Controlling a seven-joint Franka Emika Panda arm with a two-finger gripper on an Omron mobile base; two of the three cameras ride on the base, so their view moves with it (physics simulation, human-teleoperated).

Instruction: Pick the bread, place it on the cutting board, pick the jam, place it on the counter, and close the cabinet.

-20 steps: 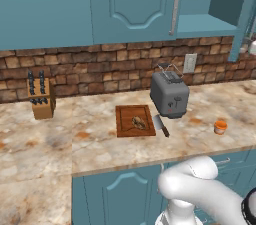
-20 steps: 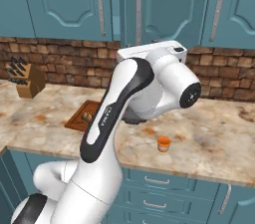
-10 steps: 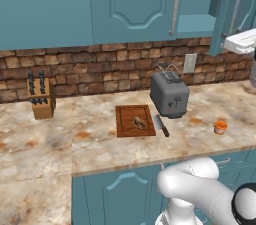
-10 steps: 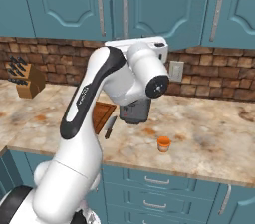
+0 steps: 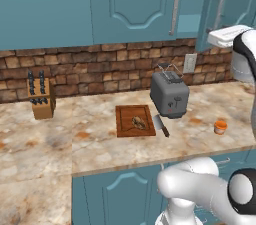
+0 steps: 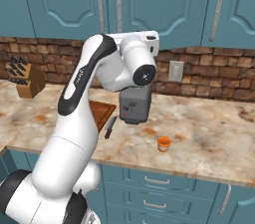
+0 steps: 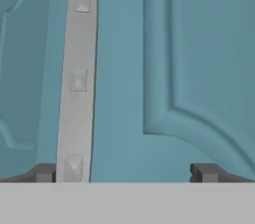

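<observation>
Cabinet (image 7: 189, 58) door fills the hand view at close range, its teal arched panel on the right and a long pale bar handle (image 7: 77, 78) running up the left. The claw (image 7: 124, 173) points straight at this door; its two dark tips stand wide apart near the bottom corners, holding nothing, and whether either tip touches the door cannot be told. In the left base view the door (image 5: 220, 4) at the upper right stands angled out from the row of doors, not flush with them, with the white hand just below and beside it. Bread (image 5: 138, 122) lies on the dark cutting board (image 5: 131, 130), which sits on the marbled counter (image 5: 90, 144) just beside the grey toaster (image 5: 169, 95), a knife (image 5: 160, 125) lying between them. The small orange jam (image 6: 163, 144) jar stands upright on the counter in front of the toaster, well apart from the board. A knife block (image 5: 41, 96) stands far left against the brick wall.
</observation>
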